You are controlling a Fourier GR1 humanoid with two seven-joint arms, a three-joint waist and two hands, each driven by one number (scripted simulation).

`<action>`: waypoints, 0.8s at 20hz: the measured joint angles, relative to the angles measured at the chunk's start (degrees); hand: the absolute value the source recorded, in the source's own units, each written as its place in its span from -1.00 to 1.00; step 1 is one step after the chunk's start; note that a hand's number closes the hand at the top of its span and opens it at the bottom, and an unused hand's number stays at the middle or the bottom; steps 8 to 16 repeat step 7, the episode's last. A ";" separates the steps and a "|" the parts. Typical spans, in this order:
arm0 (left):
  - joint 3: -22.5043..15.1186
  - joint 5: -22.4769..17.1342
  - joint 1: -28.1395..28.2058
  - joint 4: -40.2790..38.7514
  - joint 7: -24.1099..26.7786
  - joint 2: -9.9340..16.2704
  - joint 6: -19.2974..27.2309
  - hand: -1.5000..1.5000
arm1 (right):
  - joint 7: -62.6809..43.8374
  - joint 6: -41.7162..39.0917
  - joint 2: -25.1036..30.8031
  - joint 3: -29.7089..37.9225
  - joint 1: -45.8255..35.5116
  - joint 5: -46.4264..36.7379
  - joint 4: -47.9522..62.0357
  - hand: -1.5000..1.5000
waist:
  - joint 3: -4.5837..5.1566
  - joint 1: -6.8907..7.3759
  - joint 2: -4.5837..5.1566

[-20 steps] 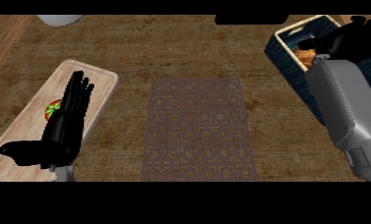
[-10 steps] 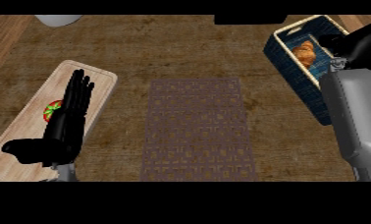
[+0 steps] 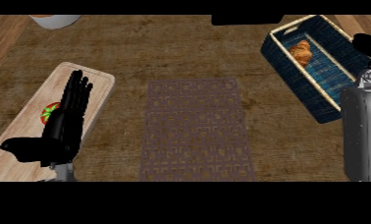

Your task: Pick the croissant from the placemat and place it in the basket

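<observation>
Croissant (image 3: 301,53) lay inside the basket (image 3: 330,107), in its far half, resting on the blue floor close to the left wall. The basket, dark blue with a pale rim, sat tilted at the right of the counter (image 3: 167,51). The right hand (image 3: 362,45) showed only as a dark shape at the frame's right edge, just beside the basket's right rim and apart from the croissant; whether its fingers were straight or curled could not be told. Its grey forearm (image 3: 357,134) ran down the right edge, overlapping the basket's near corner.

The left hand (image 3: 65,120) rested at the lower left, fingers (image 3: 76,88) straight and released, holding nothing, pointing away from the robot. Under those fingers lay a board (image 3: 98,83). Just left of the fingers, touching their edge in view, sat a red and green item (image 3: 49,112), too hidden to name. The placemat (image 3: 197,129) lay right of the fingers, apart from them, with nothing on it. A pale bowl (image 3: 54,20) stood well beyond the fingertips at the top edge.
</observation>
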State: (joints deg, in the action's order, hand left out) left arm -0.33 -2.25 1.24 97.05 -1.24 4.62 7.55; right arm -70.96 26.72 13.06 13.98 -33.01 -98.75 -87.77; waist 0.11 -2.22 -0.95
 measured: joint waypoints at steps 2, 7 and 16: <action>-0.05 -0.16 0.37 0.37 -0.32 -0.06 -0.08 0.00 | 0.78 -1.24 -2.16 0.56 2.60 -1.01 -7.04 -1.00 | -0.01 -0.06 -0.04; -0.40 0.32 -0.10 1.11 -0.85 -0.33 0.34 0.00 | 3.25 -6.02 -8.68 -0.97 9.32 -2.56 -25.11 -1.00 | -0.03 0.25 0.10; -0.40 0.32 -0.10 1.11 -0.85 -0.33 0.34 0.00 | 3.25 -6.02 -8.68 -0.97 9.32 -2.56 -25.11 -1.00 | -0.03 0.25 0.10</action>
